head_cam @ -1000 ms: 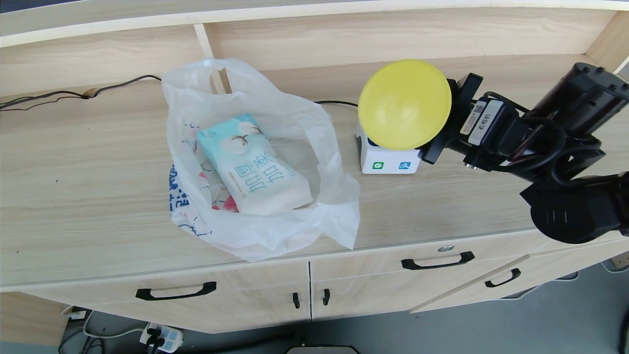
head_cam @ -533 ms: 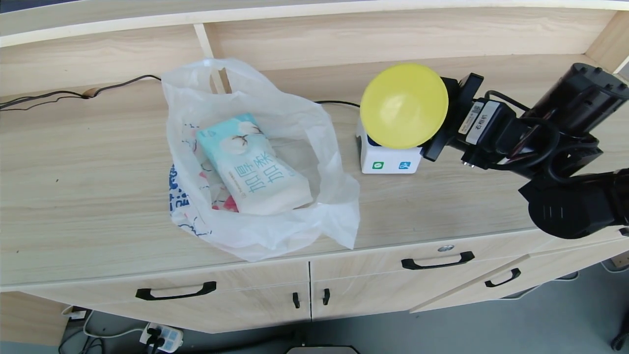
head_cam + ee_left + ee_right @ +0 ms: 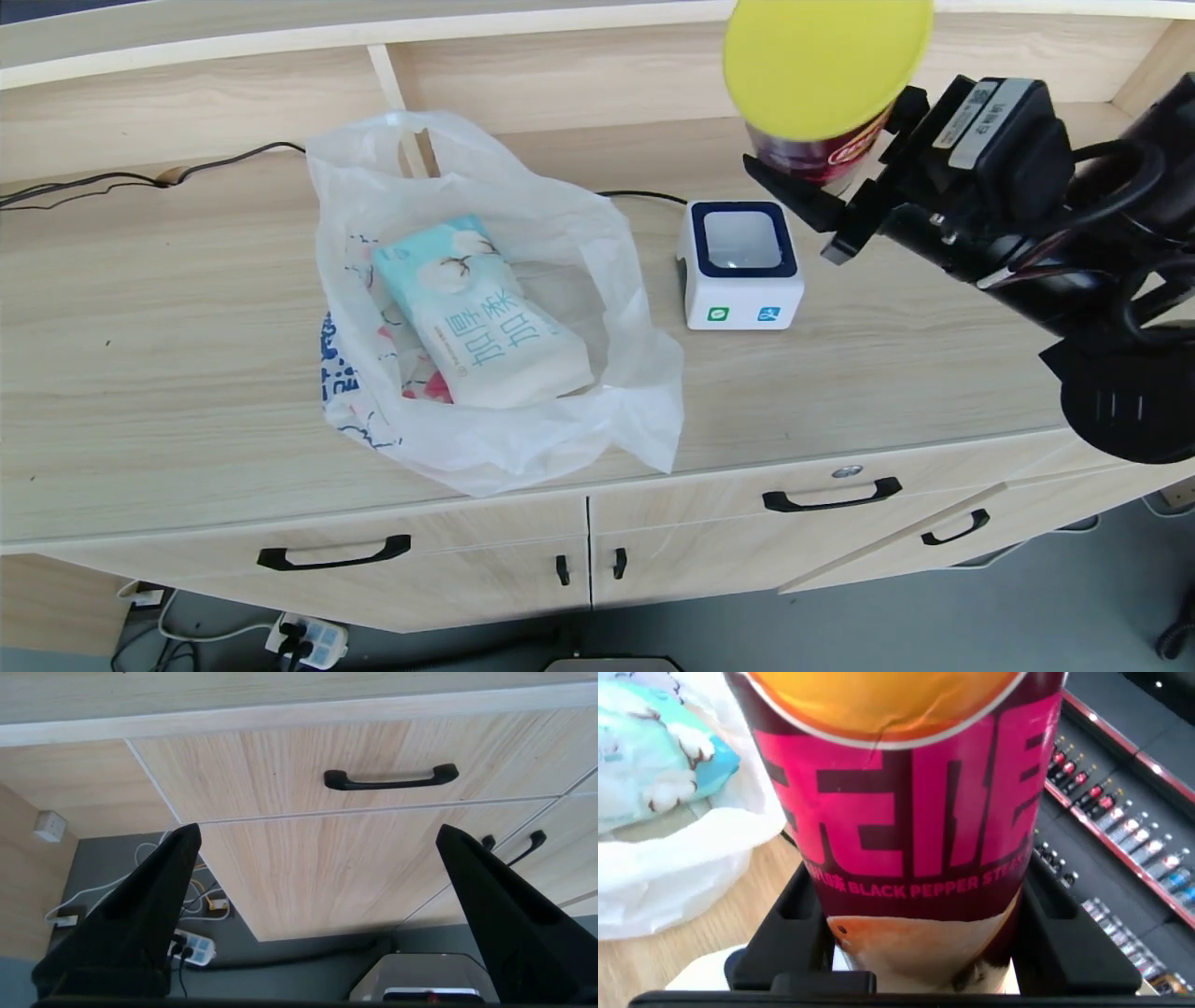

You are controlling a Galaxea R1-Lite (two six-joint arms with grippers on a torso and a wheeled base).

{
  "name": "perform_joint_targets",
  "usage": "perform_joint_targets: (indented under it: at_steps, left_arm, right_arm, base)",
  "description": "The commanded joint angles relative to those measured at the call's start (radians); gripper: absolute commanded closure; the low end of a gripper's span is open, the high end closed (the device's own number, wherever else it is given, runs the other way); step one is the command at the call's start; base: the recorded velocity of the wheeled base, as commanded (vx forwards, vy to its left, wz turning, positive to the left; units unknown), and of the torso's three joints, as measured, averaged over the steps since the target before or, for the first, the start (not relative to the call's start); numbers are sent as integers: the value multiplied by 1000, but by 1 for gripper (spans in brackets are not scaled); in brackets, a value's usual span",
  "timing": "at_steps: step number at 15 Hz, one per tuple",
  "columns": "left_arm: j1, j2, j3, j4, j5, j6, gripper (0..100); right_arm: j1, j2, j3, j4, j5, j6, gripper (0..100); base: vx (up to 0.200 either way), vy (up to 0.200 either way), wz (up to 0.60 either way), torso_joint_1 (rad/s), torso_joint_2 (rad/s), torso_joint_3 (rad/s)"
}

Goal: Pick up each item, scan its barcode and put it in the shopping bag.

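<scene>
Head view: the right end effector (image 3: 826, 177) is held above the surface (image 3: 140, 327), behind and to the right of the barcode scanner (image 3: 742, 266). Its fingers are clamped on the sides of a snack canister (image 3: 822, 154), which has a magenta label and a yellow lid (image 3: 829, 56). The lid faces the camera. The canister is in the air, clear of the scanner and well apart from the shopping bag (image 3: 635, 373).

The barcode scanner is a white box with a dark-rimmed window on its top face. It stands on the surface just to the right of the shopping bag. The window is uncovered.

The shopping bag is translucent white plastic. It lies open on the surface, left of the scanner. A pack of tissues (image 3: 481, 308) in light blue and white wrapping lies inside it.

A black cable (image 3: 140, 177) runs along the back of the surface at the left.

Right wrist view: the canister body sits between the two black fingers, which press on it from both sides. The bag and the tissue pack lie beyond it.

Left wrist view: the left end effector (image 3: 318, 924) is in front of the cabinet, facing a drawer front with a black handle (image 3: 391, 777). Its two fingers are spread wide apart with nothing between them. A power strip (image 3: 187, 947) lies on the floor below.
</scene>
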State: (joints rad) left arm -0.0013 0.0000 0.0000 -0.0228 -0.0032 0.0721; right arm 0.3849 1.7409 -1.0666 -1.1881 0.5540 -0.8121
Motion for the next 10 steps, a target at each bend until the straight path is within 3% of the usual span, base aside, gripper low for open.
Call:
perform_joint_targets:
  at_steps: [1,4,5,10]
  left_arm:
    - [0,0,0,0,0,0,0]
    - [0,2,0,0,0,2,0]
    - [0,2,0,0,0,2,0]
    - [0,2,0,1,0,0,0]
  right_arm:
    - [68,-156,117,4,-128,71,100]
    - [212,-254,323,2,-379,208,100]
    - [226,-282,370,-1,-418,237,100]
    - [223,-320,395,-8,-477,422,100]
  base:
    - [0,0,0,0,0,0]
    - [0,0,0,0,0,0]
    - [0,0,0,0,0,0]
    - [0,0,600,-3,1,3]
